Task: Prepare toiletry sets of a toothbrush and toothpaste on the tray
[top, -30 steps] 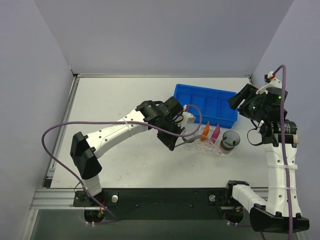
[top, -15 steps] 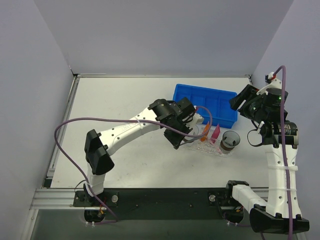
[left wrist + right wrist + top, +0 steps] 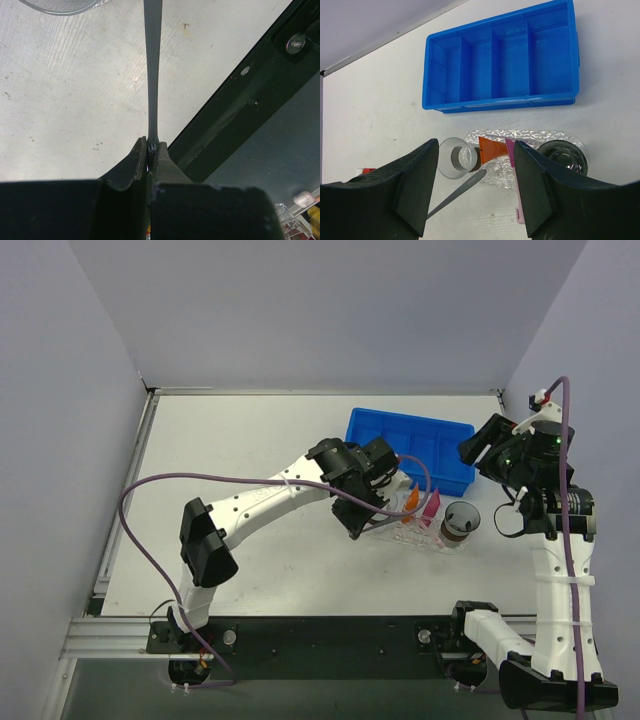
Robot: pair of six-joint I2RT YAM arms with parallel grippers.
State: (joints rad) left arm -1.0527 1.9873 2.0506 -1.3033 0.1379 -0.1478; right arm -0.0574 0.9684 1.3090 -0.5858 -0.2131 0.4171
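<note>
From above: left hand low by the left end of the tray, grip not readable from here. On the tray, an orange tube and a pink tube side by side, with a dark cup at the right end. Blue bin just behind the tray on the tabletop. Right hand raised beside the bin's right end, well apart from the tray. From the left wrist: fingers clenched on the thin end of the toothbrush, the stick running straight out over bare tabletop toward the rim of a clear cup. From the right wrist: right hand released, dark fingers spread wide with only air between. Below them, the toothbrush slanting up from the lower left, tip just beside the clear cup at the tray's left end, contact impossible to tell. Both tubes between the two cups.
</note>
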